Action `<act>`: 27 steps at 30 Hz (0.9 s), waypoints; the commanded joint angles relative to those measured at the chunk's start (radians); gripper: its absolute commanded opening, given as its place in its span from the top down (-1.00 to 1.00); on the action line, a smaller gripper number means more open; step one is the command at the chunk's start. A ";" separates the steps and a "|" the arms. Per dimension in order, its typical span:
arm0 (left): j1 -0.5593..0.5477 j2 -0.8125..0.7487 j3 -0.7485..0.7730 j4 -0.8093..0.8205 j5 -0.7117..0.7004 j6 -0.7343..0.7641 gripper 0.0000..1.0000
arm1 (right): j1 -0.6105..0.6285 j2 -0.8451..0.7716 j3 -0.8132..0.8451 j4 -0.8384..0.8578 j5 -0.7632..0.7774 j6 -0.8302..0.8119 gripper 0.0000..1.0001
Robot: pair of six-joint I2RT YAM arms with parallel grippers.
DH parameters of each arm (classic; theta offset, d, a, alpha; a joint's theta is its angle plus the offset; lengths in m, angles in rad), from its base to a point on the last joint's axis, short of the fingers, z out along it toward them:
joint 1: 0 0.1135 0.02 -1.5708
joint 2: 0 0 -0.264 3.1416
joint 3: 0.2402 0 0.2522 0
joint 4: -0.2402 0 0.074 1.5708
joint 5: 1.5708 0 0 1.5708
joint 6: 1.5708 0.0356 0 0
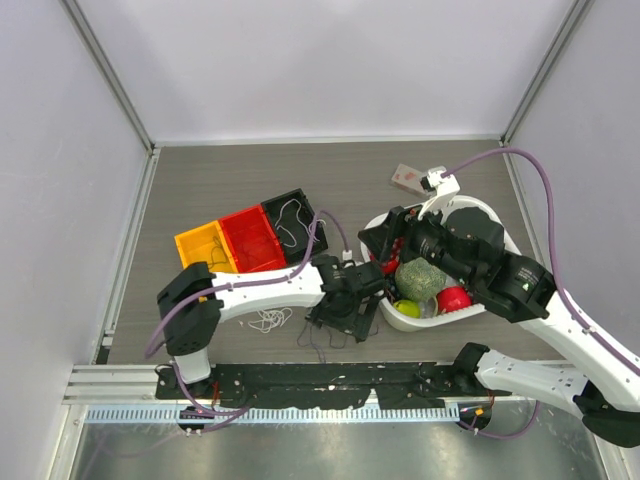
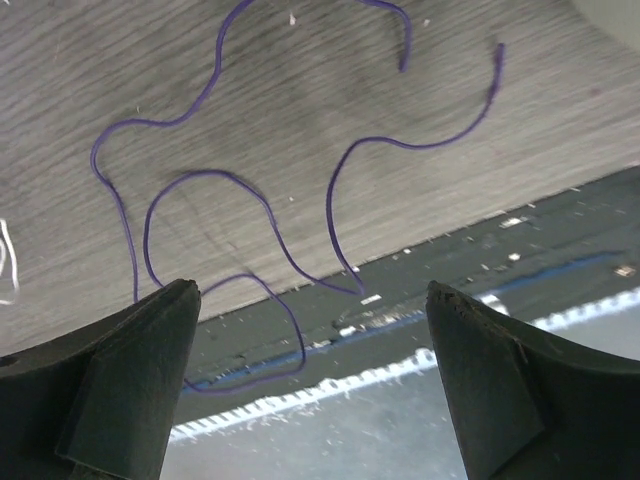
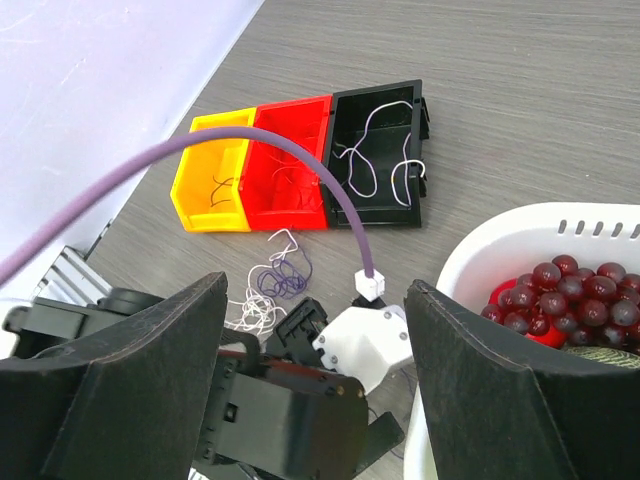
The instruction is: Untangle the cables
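Surface: grey wood-grain tabletop between white walls, with a black mounting rail along its 6 o'clock edge.
Left fingers: left gripper is spread wide with nothing between its dark pads. It hovers tips-down over a cord, likely lined up to pick it.
Right fingers: right gripper is open slightly less wide and empty, poised above the basket, probably leaving the left arm room.
Purple cord: thin dark purple cable lies directly under the left gripper in open wavy loops. Its 6 o'clock end spills onto the rail, and no knots show.
Tangle: small bundle of thin white and purple cords lies on the table at 9 o'clock from the left gripper and looks knotted.
Bins: yellow plastic bin, red plastic bin and black plastic bin sit in a row at 11 o'clock. A loose white cord lies in the black one, apparently sorted there.
Basket: white perforated plastic basket of fruit at 3 o'clock.
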 commanded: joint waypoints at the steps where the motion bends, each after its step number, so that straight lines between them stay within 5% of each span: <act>1: -0.016 0.044 0.030 -0.012 -0.125 0.077 -0.99 | -0.003 -0.024 -0.005 0.030 0.015 0.013 -0.54; 9: -0.018 0.103 -0.014 0.004 -0.186 0.273 -0.99 | -0.003 -0.035 -0.002 0.024 0.012 0.013 -0.53; 13: -0.007 0.110 -0.059 0.043 -0.098 0.331 -0.99 | -0.001 -0.036 -0.005 0.021 0.013 0.014 -0.53; 18: 0.044 0.077 -0.154 0.141 0.025 0.364 -0.99 | -0.003 -0.044 -0.006 0.021 0.015 0.016 -0.53; 27: 0.073 0.071 -0.200 0.172 0.008 0.351 -0.89 | -0.003 -0.047 0.000 0.015 0.016 0.011 -0.53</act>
